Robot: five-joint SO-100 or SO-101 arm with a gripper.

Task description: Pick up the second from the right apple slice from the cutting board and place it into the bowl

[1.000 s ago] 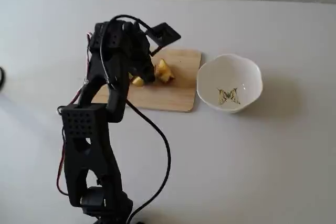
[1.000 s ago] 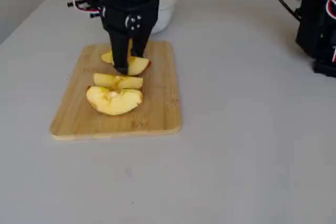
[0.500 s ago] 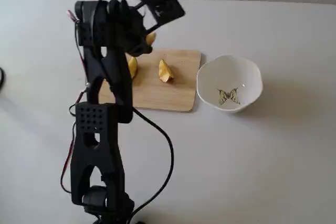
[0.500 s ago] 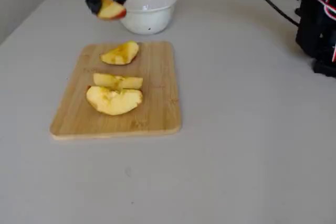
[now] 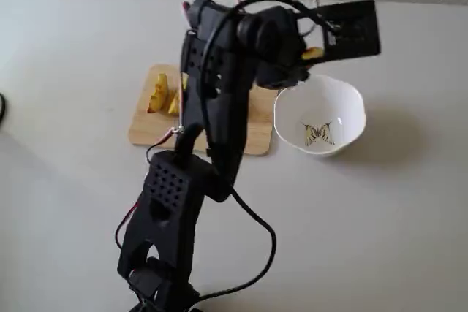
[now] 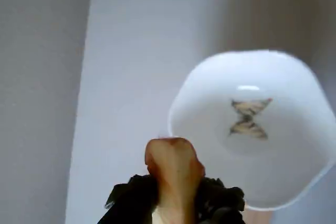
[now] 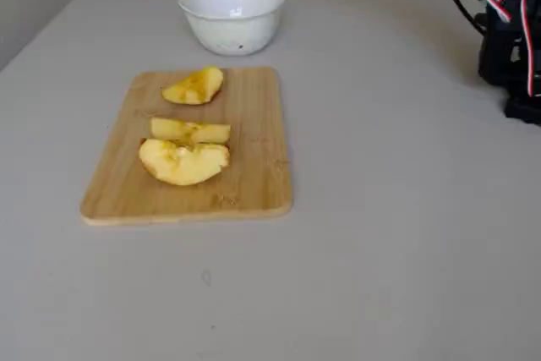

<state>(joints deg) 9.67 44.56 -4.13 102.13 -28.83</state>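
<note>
Gone from the low fixed view since half a second ago, the apple slice (image 6: 173,169) now hangs in the air beside the bowl (image 6: 210,93), clamped between the dark fingers of the gripper (image 6: 176,203) in the wrist view. In a fixed view from above, a sliver of yellow (image 5: 312,53) shows at the arm's raised head, over the table just past the bowl's rim (image 5: 351,96). The bowl holds nothing but its painted butterfly (image 5: 317,134). On the cutting board (image 7: 254,175), three other wedges (image 7: 184,161) lie in a loose column, the nearest two touching, the far one apart. The white table (image 7: 397,209) surrounds board and bowl.
</note>
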